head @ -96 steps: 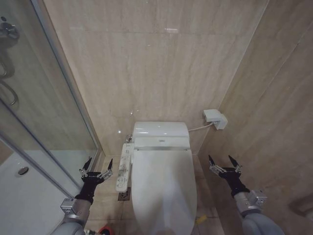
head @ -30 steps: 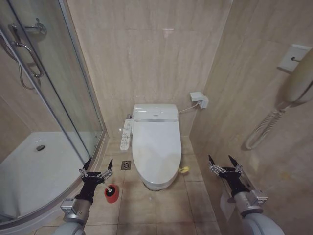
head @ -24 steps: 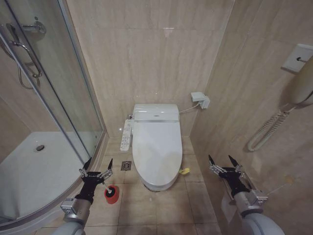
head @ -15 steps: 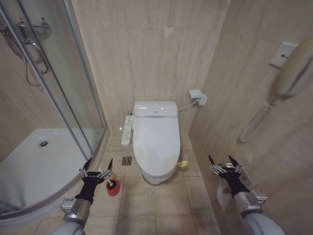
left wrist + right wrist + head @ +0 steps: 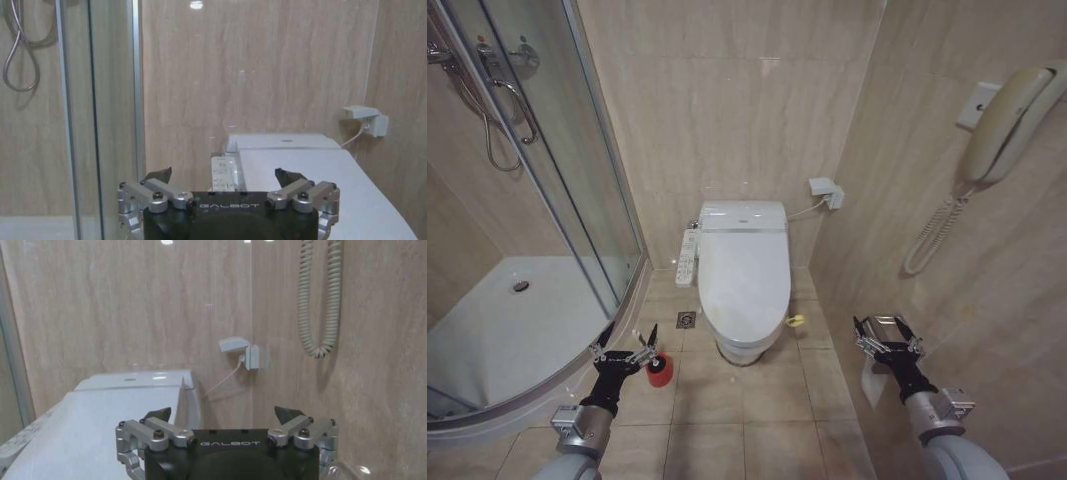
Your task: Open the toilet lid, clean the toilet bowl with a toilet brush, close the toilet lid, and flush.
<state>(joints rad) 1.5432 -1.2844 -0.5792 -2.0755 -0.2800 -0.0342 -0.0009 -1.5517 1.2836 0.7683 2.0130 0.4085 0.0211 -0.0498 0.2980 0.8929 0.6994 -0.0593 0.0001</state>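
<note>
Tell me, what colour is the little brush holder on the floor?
Red; the brush holder shows best in the head view.

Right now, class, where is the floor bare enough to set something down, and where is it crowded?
Bare tiles lie in front of the toilet, between the left gripper and right gripper. It is crowded beside the shower rim, where the red brush holder stands.

Both arms raised low in front of the robot, forearms angled up and forward, symmetric. Left gripper (image 5: pixel 624 340) at lower left of head view, fingers spread wide, holding nothing. Right gripper (image 5: pixel 884 333) at lower right, fingers spread wide too, holding nothing. Wrist views confirm: left gripper (image 5: pixel 224 175) and right gripper (image 5: pixel 223 413) both parted.
</note>
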